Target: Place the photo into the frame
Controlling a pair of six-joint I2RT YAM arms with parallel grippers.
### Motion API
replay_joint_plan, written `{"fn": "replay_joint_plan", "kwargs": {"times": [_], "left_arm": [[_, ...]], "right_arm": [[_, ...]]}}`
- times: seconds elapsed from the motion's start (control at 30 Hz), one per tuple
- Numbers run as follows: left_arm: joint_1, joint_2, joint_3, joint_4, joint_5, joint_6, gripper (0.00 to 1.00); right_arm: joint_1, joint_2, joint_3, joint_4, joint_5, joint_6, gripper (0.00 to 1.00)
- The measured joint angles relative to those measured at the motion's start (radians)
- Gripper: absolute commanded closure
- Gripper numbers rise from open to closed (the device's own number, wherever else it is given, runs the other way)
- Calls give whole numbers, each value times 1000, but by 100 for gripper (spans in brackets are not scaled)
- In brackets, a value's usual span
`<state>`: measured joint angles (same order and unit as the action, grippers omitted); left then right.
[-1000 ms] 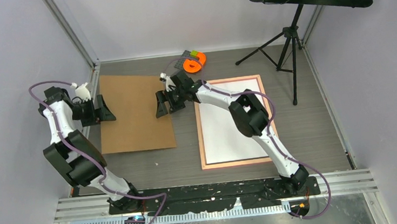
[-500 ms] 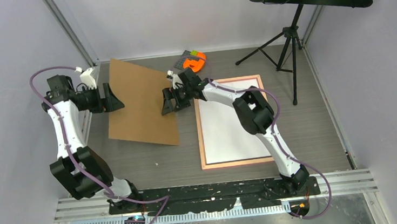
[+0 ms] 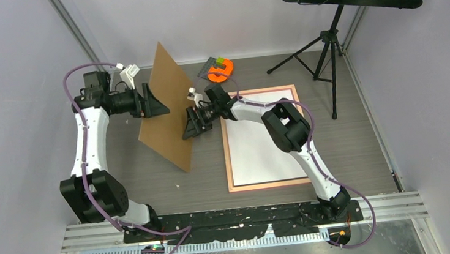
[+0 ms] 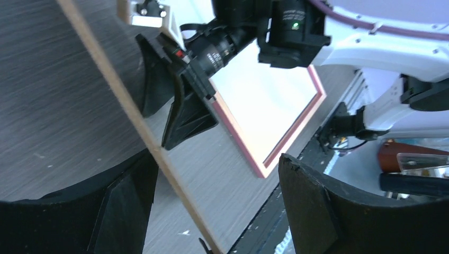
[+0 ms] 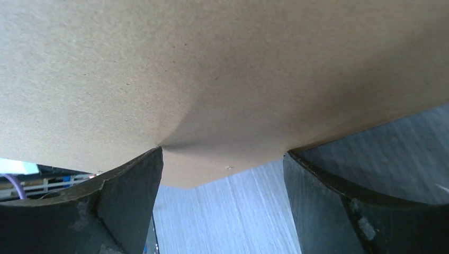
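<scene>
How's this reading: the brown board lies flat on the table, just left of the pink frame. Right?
Not flat: the top external view shows the brown board tilted up, with only its lower edge on the table. It is indeed just left of the pink frame.

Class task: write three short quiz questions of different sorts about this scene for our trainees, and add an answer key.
1. True or false: the brown board lies flat.
2. The rim of the frame is: A pink; B green; C black.
3. Fill in: the left claw and the right claw both stand ___.
Key: 1 false, it tilts up steeply between the claws; 2 A; 3 open.
</scene>
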<state>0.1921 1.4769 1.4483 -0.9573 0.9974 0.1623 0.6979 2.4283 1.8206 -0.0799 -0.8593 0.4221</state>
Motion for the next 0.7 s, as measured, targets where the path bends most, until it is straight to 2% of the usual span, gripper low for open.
{"fn": "replay_joint_plan", "kwargs": {"times": [0.2,0.27,0.53,0.63,0.7], "left_arm": [[-43,1,-3,9,-26,-80,25],[-55,1,0,10,-67,-104,30],[-117,2,56,-1,-313,-142,59],[-145,2,80,-8,-396,-146,75],[-160,2,96,-20,-451,-148,90]], "right_arm": [[1,0,-48,73,-76,3,10],[-2,0,-55,87,-86,3,11],[-6,-17,-67,63,-67,-12,10],[-9,-37,-77,32,-39,-29,8],[-16,-55,-90,8,-16,-34,6]]}}
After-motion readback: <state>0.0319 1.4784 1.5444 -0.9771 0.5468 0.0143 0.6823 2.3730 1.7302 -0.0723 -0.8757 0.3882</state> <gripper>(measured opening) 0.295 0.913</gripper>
